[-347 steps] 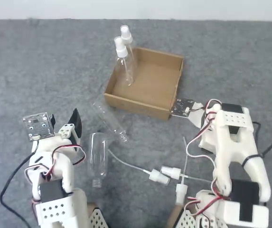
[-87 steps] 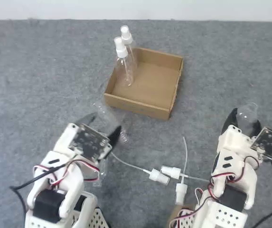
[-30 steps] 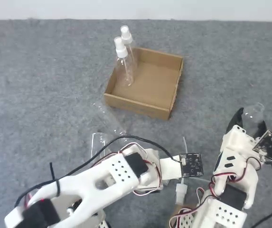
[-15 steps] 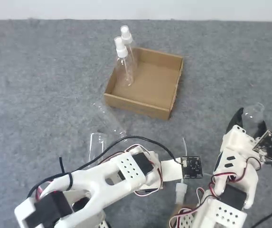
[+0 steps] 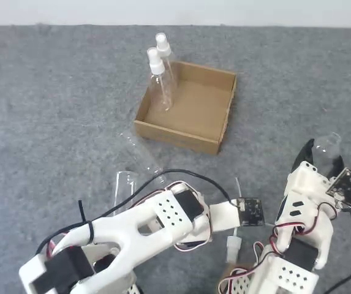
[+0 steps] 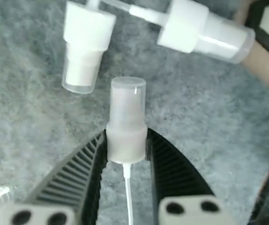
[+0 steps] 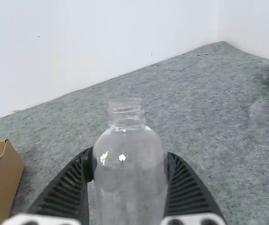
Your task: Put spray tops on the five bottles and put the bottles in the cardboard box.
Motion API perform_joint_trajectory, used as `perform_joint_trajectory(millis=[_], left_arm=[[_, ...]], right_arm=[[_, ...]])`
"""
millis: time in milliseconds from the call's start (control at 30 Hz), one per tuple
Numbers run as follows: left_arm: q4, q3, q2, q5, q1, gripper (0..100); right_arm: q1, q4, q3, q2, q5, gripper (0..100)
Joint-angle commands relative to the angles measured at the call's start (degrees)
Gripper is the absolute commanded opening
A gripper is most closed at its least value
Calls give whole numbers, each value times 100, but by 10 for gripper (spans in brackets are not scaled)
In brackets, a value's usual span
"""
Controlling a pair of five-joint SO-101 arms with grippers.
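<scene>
Where the left arm (image 5: 157, 223) crosses the grey carpet (image 5: 40, 92), an uncapped bottle (image 5: 125, 184) lies on its side, partly under it. Behind, the cardboard box (image 5: 181, 138) has two capped bottles (image 5: 161, 86) upright at its far left corner; the rear one may stand outside the wall. The left gripper (image 6: 126, 140) is clamped on a spray top (image 6: 127, 112), with two loose spray tops (image 6: 85, 44) just beyond. At right, the right gripper (image 7: 127, 161) clasps an open-necked bottle (image 7: 125, 136), held neck up.
</scene>
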Motion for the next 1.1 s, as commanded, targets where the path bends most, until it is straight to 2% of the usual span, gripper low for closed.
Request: perform_joint_trajectory(millis=[0,233,400,667,833,1067], left_arm=[[114,-435,-44,422,-26,40],[281,-303,-888,457,-176,40],[123,92,-2119,475,-686,43],[-149,611,-3552,1073,-809,44],[-132,620,-4079,1371,-818,40],[-149,629,-4554,1389,-826,39]], right_arm=[[48,-136,-88,-119,-44,17],[48,-136,-88,-119,-62,17],[48,-136,-88,-119,-62,17],[31,-119,-88,-119,-70,17],[-435,-84,-88,-119,-62,17],[-857,-75,-79,-119,-35,17]])
